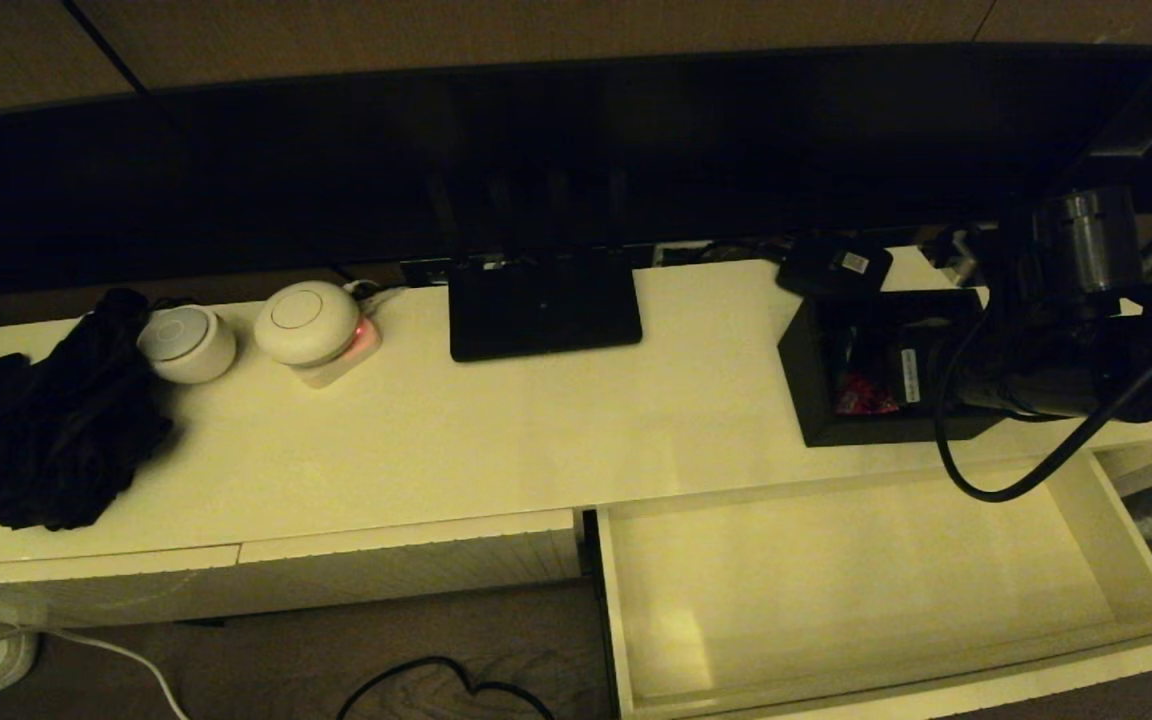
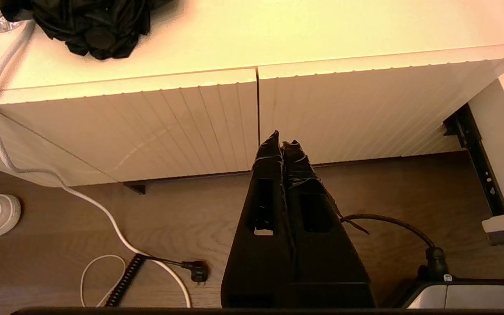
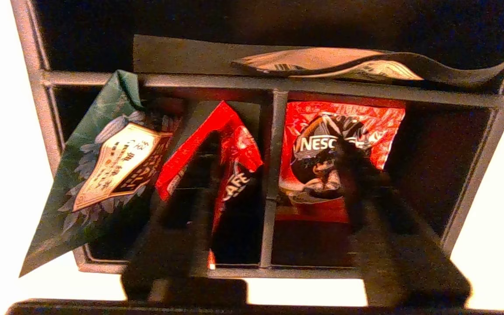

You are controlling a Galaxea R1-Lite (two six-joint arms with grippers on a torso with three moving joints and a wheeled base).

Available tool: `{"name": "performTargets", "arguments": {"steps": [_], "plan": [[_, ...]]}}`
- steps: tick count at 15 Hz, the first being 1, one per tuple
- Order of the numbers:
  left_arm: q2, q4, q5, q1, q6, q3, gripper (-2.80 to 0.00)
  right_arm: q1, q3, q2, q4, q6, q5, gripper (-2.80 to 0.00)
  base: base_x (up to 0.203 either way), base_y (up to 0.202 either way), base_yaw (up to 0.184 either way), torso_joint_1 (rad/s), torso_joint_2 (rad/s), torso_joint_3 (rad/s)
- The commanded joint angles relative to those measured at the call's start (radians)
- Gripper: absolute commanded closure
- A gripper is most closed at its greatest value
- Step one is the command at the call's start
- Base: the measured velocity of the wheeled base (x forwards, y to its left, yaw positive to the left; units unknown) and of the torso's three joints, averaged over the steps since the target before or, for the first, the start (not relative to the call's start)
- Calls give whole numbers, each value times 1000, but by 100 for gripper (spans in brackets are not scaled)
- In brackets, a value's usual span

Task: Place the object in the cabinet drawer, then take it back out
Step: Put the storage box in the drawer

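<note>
Here, in the head view, the black organiser box (image 1: 816, 400) sits on the cream cabinet top (image 1: 496, 440) at right of centre, just behind the pulled-out cabinet drawer (image 1: 1126, 560) in the lower right. The right gripper (image 1: 921, 385) reaches into the box from the right edge. A flat black router (image 1: 544, 305) stands at upper centre.

In the left wrist view, the left gripper (image 2: 282, 144) hangs before ribbed drawer fronts (image 2: 169, 127), fingers pressed together.

In the right wrist view, the right gripper's dark fingers (image 3: 365, 188) stand spread inside the box's compartments, either side of a divider, among red packets (image 3: 344, 131) and a green packet (image 3: 103, 170); whether they pinch anything I cannot tell.
</note>
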Motion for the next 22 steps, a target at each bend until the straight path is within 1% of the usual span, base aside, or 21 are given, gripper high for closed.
{"name": "performTargets", "arguments": {"steps": [1, 11, 15, 18, 22], "plan": [[0, 0, 1, 0, 0, 3, 0, 0, 2, -7, 1, -1, -2, 0, 0, 0, 0, 0, 0, 0], [0, 0, 1, 0, 0, 3, 0, 9, 31, -11, -51, -7, -1, 0, 0, 0, 0, 0, 0, 0], [0, 0, 1, 0, 0, 3, 0, 8, 30, -20, -102, -52, -7, 0, 0, 0, 0, 0, 0, 0], [0, 0, 1, 0, 0, 3, 0, 8, 19, -34, -104, -58, -13, 0, 0, 0, 0, 0, 0, 0], [0, 0, 1, 0, 0, 3, 0, 8, 39, -64, -98, -59, -11, 0, 0, 0, 0, 0, 0, 0]]}}
